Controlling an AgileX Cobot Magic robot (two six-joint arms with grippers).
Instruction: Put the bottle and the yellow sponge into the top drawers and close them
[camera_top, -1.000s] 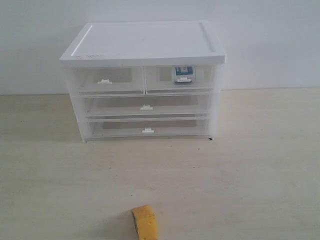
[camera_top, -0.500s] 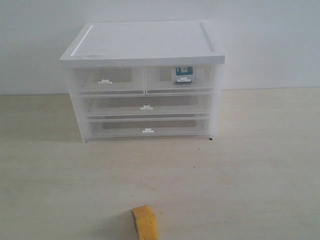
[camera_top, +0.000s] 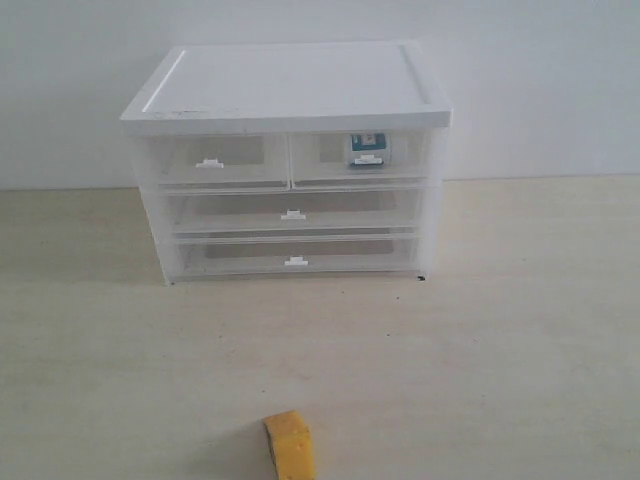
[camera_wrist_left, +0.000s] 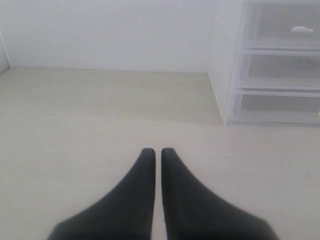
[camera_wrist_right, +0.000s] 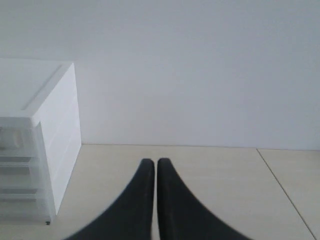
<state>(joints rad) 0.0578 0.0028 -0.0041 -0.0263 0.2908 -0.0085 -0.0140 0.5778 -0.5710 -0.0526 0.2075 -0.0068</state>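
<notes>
The bottle (camera_top: 367, 148) is seen inside the right top drawer (camera_top: 330, 160), standing just behind its white tab handle (camera_top: 368, 159). That drawer appears pushed in flush with the cabinet front, so this half of the task is judged done. The yellow sponge (camera_top: 289, 446) is found lying on the counter (camera_top: 520, 330), well in front of the cabinet (camera_top: 290, 88) and at the near edge of the exterior view, touched by neither tool. The left top drawer (camera_top: 212, 160) is shown shut and, as far as can be told through its clear front, empty. What is left is judged to be this: that drawer is to be pulled open, the sponge lifted and set inside, and the drawer pushed shut. The two full-width drawers (camera_top: 230, 210) below are shut as well.

A blue-teal label with a small pale mark is carried on the bottle, but no writing can be read on it. No brand or lettering is seen on the cabinet or the sponge.

The left tool (camera_wrist_left: 156, 152) is shown with its fingers pressed together and nothing between them, held over bare counter beside the cabinet. The right tool (camera_wrist_right: 152, 162) is likewise fully closed and empty, aimed towards the wall (camera_wrist_right: 200, 75) past the cabinet's other side. Neither tool is caught in the exterior view.
</notes>
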